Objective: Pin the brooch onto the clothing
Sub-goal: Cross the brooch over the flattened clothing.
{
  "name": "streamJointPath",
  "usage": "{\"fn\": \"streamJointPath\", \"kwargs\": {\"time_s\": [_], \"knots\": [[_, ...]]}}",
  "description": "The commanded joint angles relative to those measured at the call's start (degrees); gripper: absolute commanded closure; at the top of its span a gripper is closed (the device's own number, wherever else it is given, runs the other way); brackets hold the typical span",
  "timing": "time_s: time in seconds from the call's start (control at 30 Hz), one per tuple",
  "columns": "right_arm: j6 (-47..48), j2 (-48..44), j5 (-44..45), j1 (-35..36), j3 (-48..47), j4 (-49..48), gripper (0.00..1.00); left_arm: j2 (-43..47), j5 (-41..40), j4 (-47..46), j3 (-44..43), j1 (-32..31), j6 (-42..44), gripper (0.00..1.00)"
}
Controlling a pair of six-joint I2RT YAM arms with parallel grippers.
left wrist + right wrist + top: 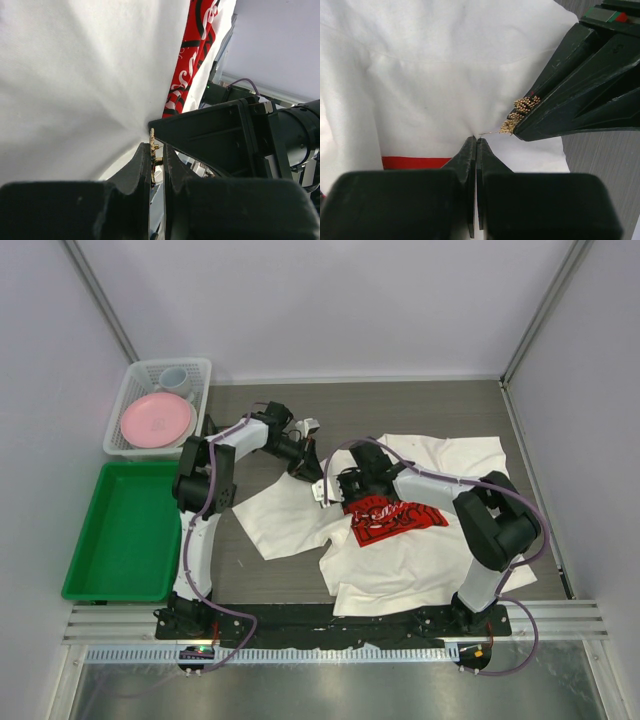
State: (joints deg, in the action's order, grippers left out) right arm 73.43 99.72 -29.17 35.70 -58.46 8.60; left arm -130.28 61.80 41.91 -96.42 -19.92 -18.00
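Pinching: left gripper [153, 149] nearly closed on gold brooch [522, 111]
Right gripper [476, 142]: fully closed, nipping T-shirt [445, 70] fold
Pin [489, 133]: beside that fold

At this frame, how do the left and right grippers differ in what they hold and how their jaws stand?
The left gripper clamps the gold brooch; the right gripper pinches a fold of the white T-shirt. Left jaws sit slightly apart around the brooch; right jaws press nearly together. Both are black and meet at the same bunched spot.
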Motion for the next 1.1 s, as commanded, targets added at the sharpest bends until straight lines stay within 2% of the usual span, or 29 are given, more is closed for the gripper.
{"fn": "streamJointPath", "kwargs": {"time_s": [0.0,1.07], "knots": [[1.80,-3.13,-2.38,0.68,0.53,-1.57,0.99,0.46,2.45,-2.09,-0.70,-0.29,-1.34,1.00],[3.56,-4.36,-2.12,0.86,2.03,-2.36,0.99,0.11,0.43,0.81,-0.96,-0.29,1.56,1.00]]}}
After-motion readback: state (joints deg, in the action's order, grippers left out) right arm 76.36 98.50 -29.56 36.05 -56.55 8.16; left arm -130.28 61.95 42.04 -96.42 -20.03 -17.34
